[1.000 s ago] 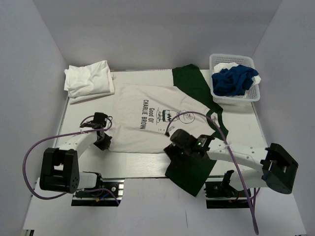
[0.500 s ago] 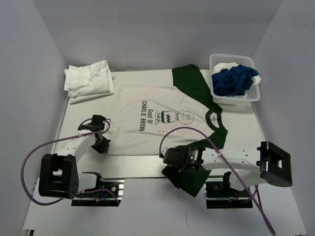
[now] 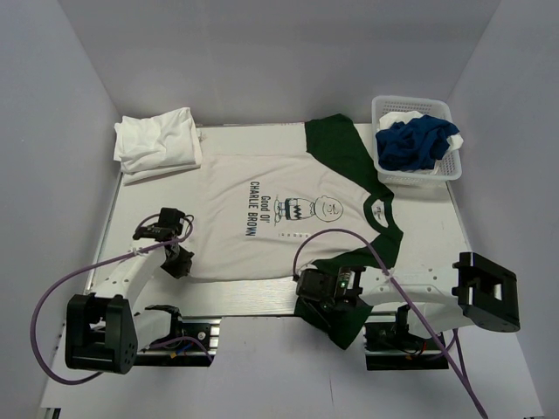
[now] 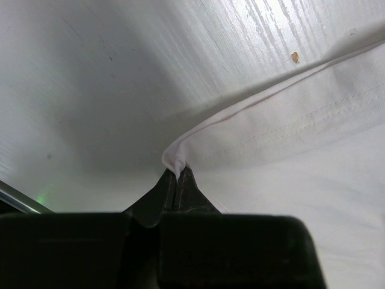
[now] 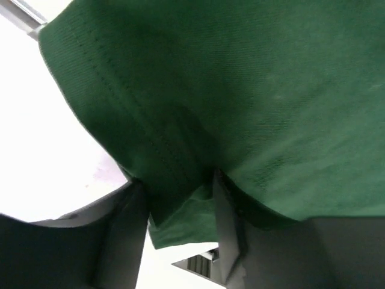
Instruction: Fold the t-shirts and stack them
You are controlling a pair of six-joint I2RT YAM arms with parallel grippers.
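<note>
The printed t-shirt (image 3: pixel 262 227) lies spread flat across the middle of the table (image 3: pixel 419 236), its black cartoon figure and lettering facing up and turned sideways to the arms. Its neck trim points toward the right side. One dark green sleeve (image 3: pixel 336 144) reaches the far edge; the other green sleeve (image 3: pixel 345 321) drapes over the near edge.

The left gripper (image 3: pixel 176 258) sits at the shirt's lower-left hem corner. In the left wrist view its fingers (image 4: pixel 180 186) are pressed together on a small pinch of white hem (image 4: pixel 174 158) that stands slightly lifted off the tabletop.

The right gripper (image 3: pixel 321 288) is on the near sleeve. Its wrist view shows a fold of green cloth (image 5: pixel 180 198) bunched between the two fingers (image 5: pixel 227 229), which stand partly apart — whether they clamp the cloth cannot be told.

Folded white t-shirts (image 3: pixel 157 144) are stacked at the far left corner. At the far right, a white mesh basket (image 3: pixel 384 170) holds a crumpled blue t-shirt (image 3: pixel 415 144) over some white cloth.
</note>
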